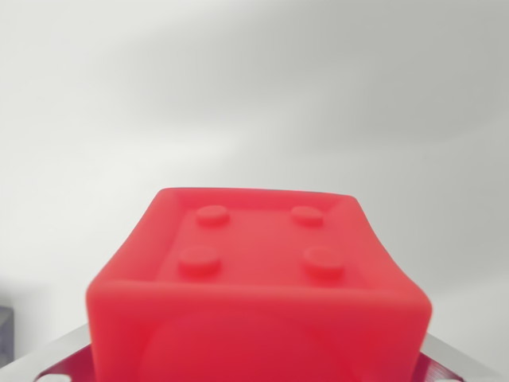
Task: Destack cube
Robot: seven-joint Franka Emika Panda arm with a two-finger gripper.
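A red cube (258, 294) with four round studs on its upper face fills the lower middle of the wrist view, blurred and close; no writing shows on it. Behind it lies a plain pale grey tabletop (254, 95). The pincer's fingers show at both lower corners, closed on the cube's sides.

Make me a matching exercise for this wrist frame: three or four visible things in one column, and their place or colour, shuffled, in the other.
Things:
1. red cube
2. round studs
3. dark grey object
4. pale surface

Descriptions:
A. at the wrist view's left edge, cut off
B. four, in a square on the cube's recessed top
C. fills the lower centre, close and blurred
D. plain whitish background, upper frame

Pairs: 1-C, 2-B, 3-A, 4-D
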